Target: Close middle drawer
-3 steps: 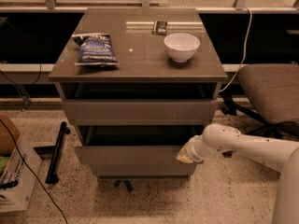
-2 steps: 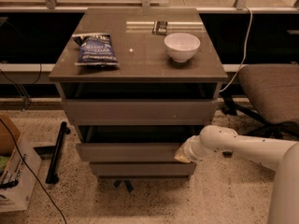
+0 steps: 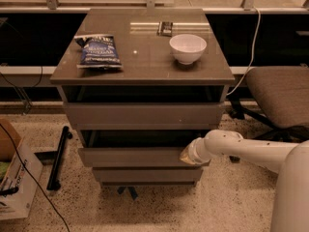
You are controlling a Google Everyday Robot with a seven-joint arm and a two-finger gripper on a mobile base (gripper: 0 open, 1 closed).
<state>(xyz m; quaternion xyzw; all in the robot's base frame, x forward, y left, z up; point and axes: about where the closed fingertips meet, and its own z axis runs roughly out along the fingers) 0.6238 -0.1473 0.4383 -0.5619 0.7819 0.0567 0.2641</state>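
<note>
The middle drawer (image 3: 133,156) is the second grey-brown front of the cabinet. It stands slightly pulled out, with a dark gap showing above its front and a little of the lowest drawer (image 3: 145,174) visible below. My gripper (image 3: 187,155), at the end of the white arm coming from the right, presses against the right end of the middle drawer's front. The top drawer (image 3: 142,114) sits above it, also with a dark gap over it.
On the cabinet top (image 3: 145,64) lie a blue snack bag (image 3: 99,51), a white bowl (image 3: 188,48) and a small dark object (image 3: 165,28). An office chair (image 3: 282,98) stands at the right. A cardboard box (image 3: 12,178) and a black bar (image 3: 58,157) lie on the floor at the left.
The middle drawer has slid inward towards the cabinet, and my gripper has followed it in against its front.
</note>
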